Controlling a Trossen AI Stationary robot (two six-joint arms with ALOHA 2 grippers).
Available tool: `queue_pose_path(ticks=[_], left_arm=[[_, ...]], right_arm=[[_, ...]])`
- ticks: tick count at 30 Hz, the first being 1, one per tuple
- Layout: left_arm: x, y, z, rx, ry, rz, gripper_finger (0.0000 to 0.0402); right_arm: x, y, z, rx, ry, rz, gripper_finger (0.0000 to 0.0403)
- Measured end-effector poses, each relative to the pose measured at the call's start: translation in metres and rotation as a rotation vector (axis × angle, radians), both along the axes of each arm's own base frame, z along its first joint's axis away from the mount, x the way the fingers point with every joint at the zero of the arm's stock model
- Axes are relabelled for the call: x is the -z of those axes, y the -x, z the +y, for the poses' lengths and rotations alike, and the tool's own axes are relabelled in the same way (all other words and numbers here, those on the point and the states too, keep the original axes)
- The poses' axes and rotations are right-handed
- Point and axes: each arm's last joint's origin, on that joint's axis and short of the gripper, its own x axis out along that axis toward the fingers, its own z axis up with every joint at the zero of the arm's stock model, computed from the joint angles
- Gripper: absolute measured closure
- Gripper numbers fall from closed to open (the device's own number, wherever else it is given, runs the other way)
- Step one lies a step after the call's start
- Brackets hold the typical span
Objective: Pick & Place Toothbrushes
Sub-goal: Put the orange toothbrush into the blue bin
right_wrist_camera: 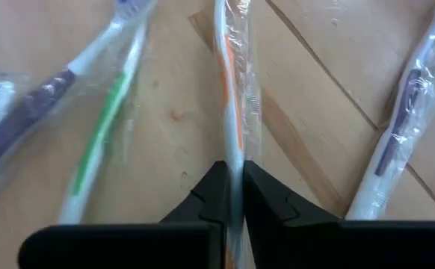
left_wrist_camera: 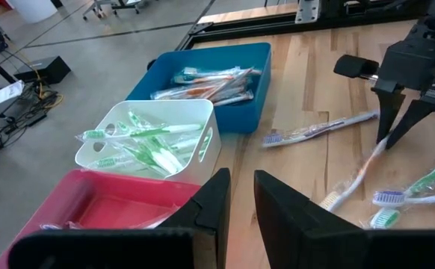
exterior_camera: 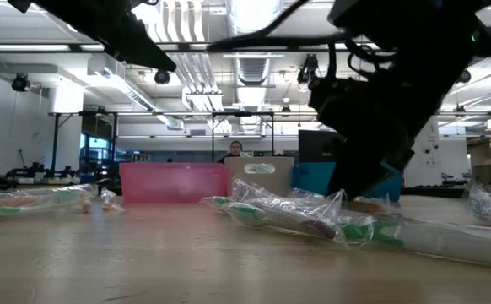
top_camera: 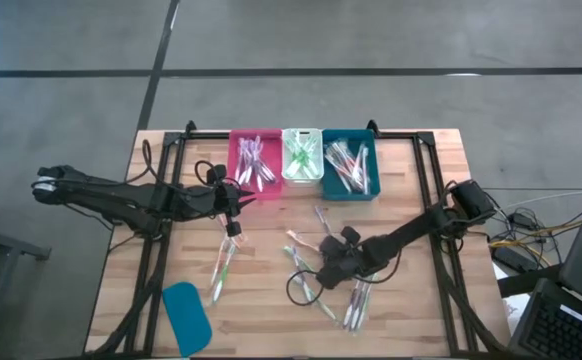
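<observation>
Right gripper [right_wrist_camera: 232,187] jaws pinch an orange toothbrush [right_wrist_camera: 232,90] between them.

You've got grey floor [top_camera: 371,40] with dark seams around the wood table [top_camera: 421,310]. Open ceiling [exterior_camera: 229,34] with ducts and strip lights, a person [exterior_camera: 235,149] seated far back.

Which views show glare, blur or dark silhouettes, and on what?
Low view: the arms are black silhouettes against bright ceiling lights, and the nearest wrapped toothbrushes are soft. Right wrist view: the right gripper is shut on a wrapped orange toothbrush with glinting plastic; the green toothbrush is smeared.
</observation>
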Motion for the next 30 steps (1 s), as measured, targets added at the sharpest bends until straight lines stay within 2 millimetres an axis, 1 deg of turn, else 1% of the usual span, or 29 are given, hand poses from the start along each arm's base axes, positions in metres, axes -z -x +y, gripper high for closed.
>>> queue_pose_path(ticks=[2,5,8,10,14,18,21,25,28,30], left_arm=[[0.0,0.0,0.0,0.0,0.0,0.0,0.0335],[0.0,0.0,0.0,0.0,0.0,0.0,0.0335],[0.0,0.0,0.0,0.0,0.0,0.0,0.0335],[0.0,0.0,0.0,0.0,0.0,0.0,0.0335],[0.0,0.0,0.0,0.0,0.0,0.001,0.0335],[0.001,0.0,0.0,0.0,-0.001,0.007,0.0335],[0.001,0.0,0.0,0.0,-0.001,0.007,0.0335],[0.001,0.0,0.0,0.0,-0.001,0.007,0.0335],[0.001,0.0,0.0,0.0,-0.001,0.007,0.0335],[0.001,0.0,0.0,0.0,-0.001,0.007,0.0335]], right_arm=[[-0.012,-0.002,0.001,-0.013,0.008,0.01,0.0383],[-0.038,-0.005,0.001,-0.025,0.035,0.02,0.0386],[-0.063,-0.003,-0.003,-0.022,0.112,0.079,0.0387],[-0.084,-0.001,-0.007,-0.001,0.167,0.122,0.0387],[-0.123,0.01,-0.023,0.085,0.269,0.211,0.0388],[-0.153,0.017,-0.047,0.164,0.306,0.254,0.0388],[-0.164,0.023,-0.068,0.212,0.304,0.272,0.0388],[-0.173,0.03,-0.1,0.281,0.294,0.286,0.0388],[-0.173,0.037,-0.125,0.338,0.28,0.312,0.0388],[-0.17,0.042,-0.141,0.375,0.262,0.343,0.0388]])
